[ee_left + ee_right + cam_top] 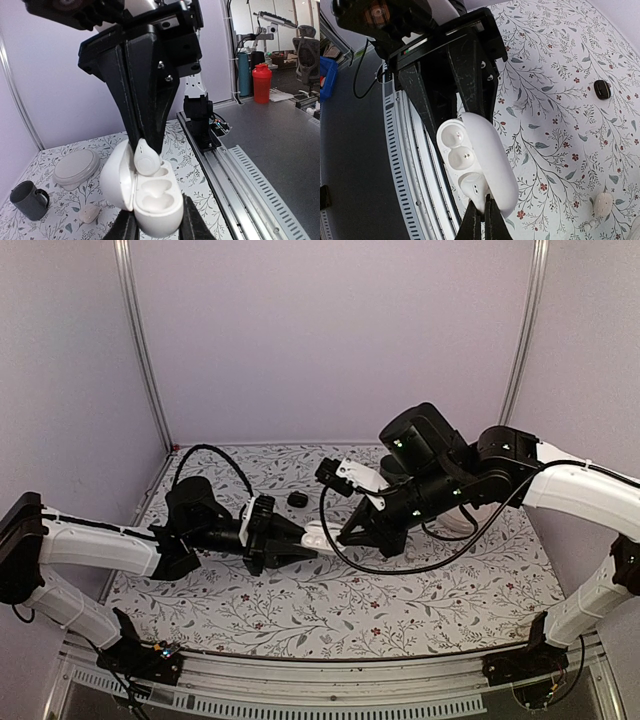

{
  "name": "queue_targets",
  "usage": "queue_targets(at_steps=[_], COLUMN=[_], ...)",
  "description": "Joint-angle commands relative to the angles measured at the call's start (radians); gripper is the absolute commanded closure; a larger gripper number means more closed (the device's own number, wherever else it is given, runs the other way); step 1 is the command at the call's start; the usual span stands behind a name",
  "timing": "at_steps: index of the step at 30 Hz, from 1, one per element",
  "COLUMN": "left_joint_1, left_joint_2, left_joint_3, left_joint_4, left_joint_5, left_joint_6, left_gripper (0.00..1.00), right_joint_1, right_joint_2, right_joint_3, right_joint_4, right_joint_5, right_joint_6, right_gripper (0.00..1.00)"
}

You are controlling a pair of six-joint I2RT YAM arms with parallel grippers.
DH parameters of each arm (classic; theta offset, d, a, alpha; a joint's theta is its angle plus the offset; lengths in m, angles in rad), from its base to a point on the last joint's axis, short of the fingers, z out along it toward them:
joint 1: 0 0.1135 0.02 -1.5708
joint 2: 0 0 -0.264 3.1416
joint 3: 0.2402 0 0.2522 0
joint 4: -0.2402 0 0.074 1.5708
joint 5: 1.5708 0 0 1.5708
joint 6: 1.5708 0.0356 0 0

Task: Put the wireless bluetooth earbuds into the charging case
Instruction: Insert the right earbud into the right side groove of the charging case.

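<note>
My left gripper (306, 546) is shut on the base of the white charging case (156, 206), whose lid stands open. My right gripper (483, 206) is shut on a white earbud (475, 186) by its stem. That earbud (146, 159) stands tilted in the mouth of the case's far slot, and the near slot shows empty. In the top view the two grippers meet at the case (318, 535) above the table's middle. A second white earbud (603, 204) lies loose on the flowered table; in the left wrist view this earbud (89, 214) lies left of the case.
A small black object (297, 499) lies on the table behind the grippers. A dark mug (29, 200) and a shallow white bowl (76, 167) stand on the right arm's side. A black cable (420, 565) loops under the right arm.
</note>
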State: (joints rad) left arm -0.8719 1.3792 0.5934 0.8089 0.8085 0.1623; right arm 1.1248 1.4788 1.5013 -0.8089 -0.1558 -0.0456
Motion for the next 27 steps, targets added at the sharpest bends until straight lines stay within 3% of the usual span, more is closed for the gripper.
queue_targets(at_steps=[1, 27], left_joint_1=[0.008, 0.029], left_joint_2=[0.004, 0.009], left_joint_3=[0.010, 0.010], left_joint_4=[0.029, 0.054], left_joint_5=[0.058, 0.059], left_joint_6=[-0.031, -0.094], left_gripper=[1.00, 1.00], right_joint_1=[-0.006, 0.020], right_joint_2=[0.025, 0.094], right_joint_3=[0.025, 0.060], right_joint_4=[-0.013, -0.079], right_joint_5=[0.015, 0.096], right_joint_6=[-0.024, -0.066], right_gripper=[0.97, 0.93])
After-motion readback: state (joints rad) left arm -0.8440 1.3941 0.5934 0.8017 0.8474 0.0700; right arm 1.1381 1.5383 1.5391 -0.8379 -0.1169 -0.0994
